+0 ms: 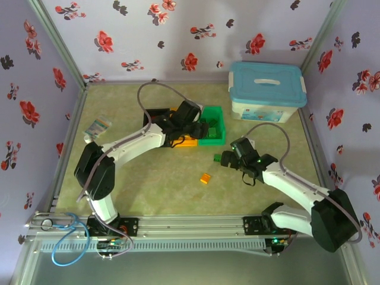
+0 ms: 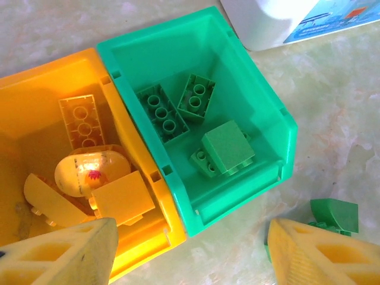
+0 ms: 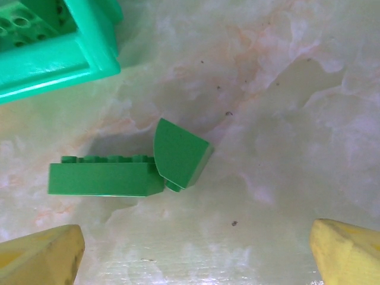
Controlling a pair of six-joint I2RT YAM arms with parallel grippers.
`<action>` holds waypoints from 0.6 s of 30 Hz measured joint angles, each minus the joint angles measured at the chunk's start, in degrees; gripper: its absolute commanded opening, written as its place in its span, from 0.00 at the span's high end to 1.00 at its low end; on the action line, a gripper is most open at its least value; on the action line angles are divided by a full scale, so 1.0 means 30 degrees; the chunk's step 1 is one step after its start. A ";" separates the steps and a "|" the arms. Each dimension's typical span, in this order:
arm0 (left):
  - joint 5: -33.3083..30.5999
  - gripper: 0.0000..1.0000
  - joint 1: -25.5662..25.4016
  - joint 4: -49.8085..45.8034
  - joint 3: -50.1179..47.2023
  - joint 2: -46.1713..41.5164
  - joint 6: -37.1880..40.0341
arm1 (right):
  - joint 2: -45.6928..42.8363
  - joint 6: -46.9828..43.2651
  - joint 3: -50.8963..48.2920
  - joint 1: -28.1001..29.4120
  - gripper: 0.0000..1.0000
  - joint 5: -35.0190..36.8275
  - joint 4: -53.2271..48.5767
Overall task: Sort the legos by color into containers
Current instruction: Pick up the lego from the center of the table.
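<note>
On marbled tabletop, green legos before right gripper

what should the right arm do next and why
Probably lower the right gripper and ease it forward around the curved green brick. Its jaws stand open with nothing between them, and that brick and a long green brick lie touching on the table, outside the green bin.

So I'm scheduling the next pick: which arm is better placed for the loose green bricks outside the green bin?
Right, probably. The right gripper is open with the long green brick and curved green piece on the table below and ahead of it. The left gripper, also open, hangs over the orange bin and green bin.
</note>
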 measured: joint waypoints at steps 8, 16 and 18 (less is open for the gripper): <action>-0.0138 0.33 0.0000 0.0940 -0.2484 -0.0787 -0.0474 | 0.2076 0.0015 0.1246 -0.0029 0.28 0.0838 -0.0197; -0.0299 0.34 0.0000 0.1304 -0.3694 -0.1304 -0.0561 | 0.4670 0.0015 0.2892 -0.0488 0.34 0.1603 -0.0481; -0.0321 0.33 0.0000 0.1392 -0.3832 -0.1348 -0.0561 | 0.5217 0.0000 0.3126 -0.0532 0.35 0.1603 -0.0481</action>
